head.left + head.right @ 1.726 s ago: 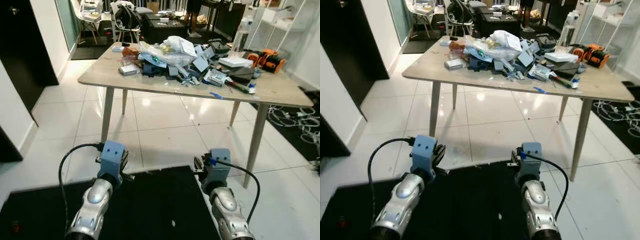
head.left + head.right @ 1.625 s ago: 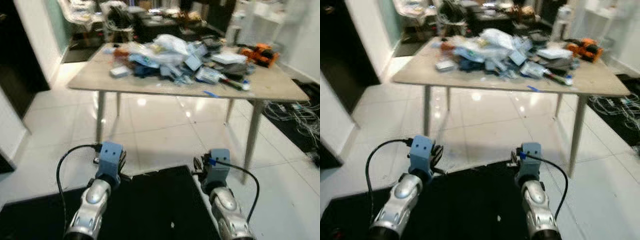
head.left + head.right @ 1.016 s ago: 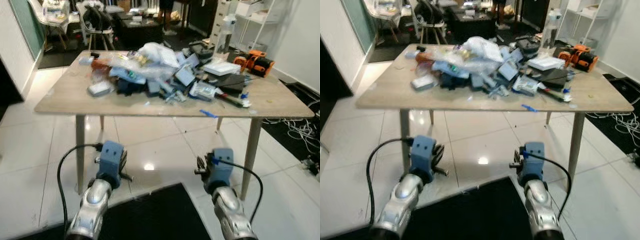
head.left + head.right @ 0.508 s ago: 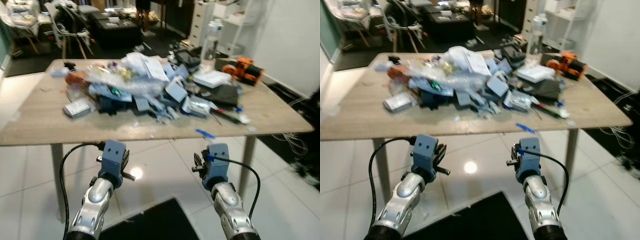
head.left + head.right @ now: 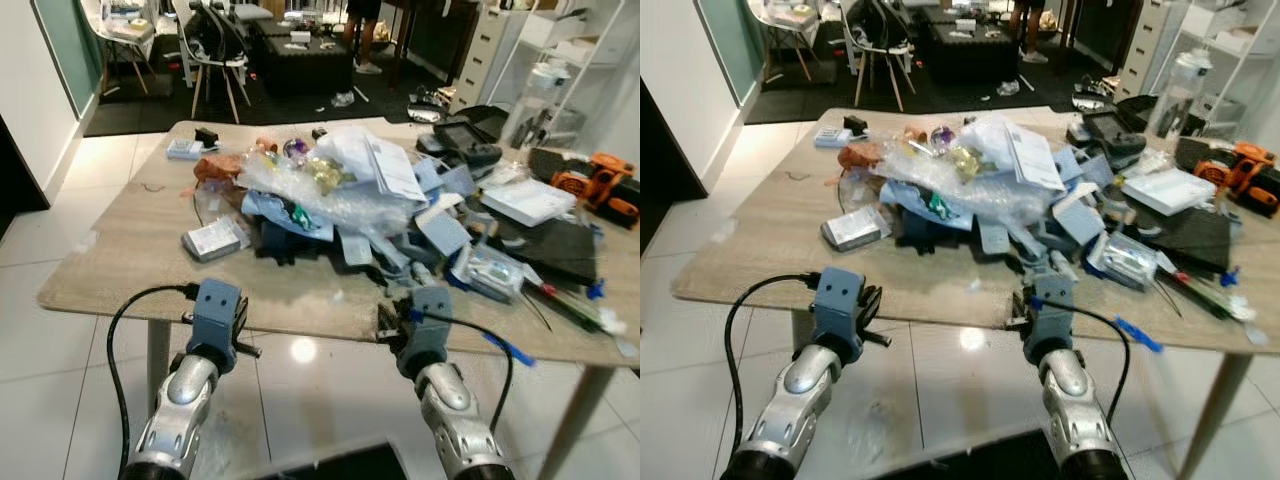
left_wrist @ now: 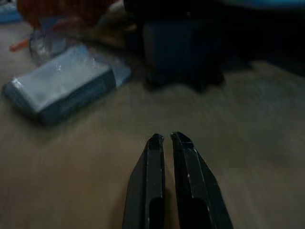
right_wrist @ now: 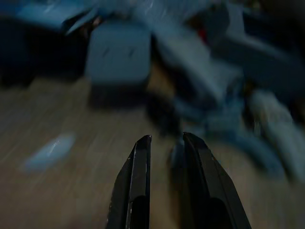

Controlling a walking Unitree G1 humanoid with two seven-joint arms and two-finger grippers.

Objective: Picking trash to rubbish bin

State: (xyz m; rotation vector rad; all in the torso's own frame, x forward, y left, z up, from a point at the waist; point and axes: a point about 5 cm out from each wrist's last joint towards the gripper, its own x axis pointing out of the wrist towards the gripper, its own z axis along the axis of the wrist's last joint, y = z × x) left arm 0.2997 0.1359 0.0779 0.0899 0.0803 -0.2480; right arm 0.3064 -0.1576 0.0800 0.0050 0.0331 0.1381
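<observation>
Light wooden table (image 5: 120, 250) in a cluttered room, heaped with a pile of plastic wrap, paper and blue-grey boxes (image 5: 350, 200). Left gripper (image 6: 164, 138) nearly closed, right gripper (image 7: 164, 138) slightly parted, both empty at the near edge; no trash collected yet, judging by the pile

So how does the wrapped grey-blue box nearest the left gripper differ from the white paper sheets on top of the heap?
The wrapped box lies flat on bare table at the heap's left edge; the paper sheets rest tilted on top of the pile. The box is a small, thick block in shiny film; the sheets are thin, broad and unwrapped. Both are untouched, with the left gripper short of the box.
</observation>
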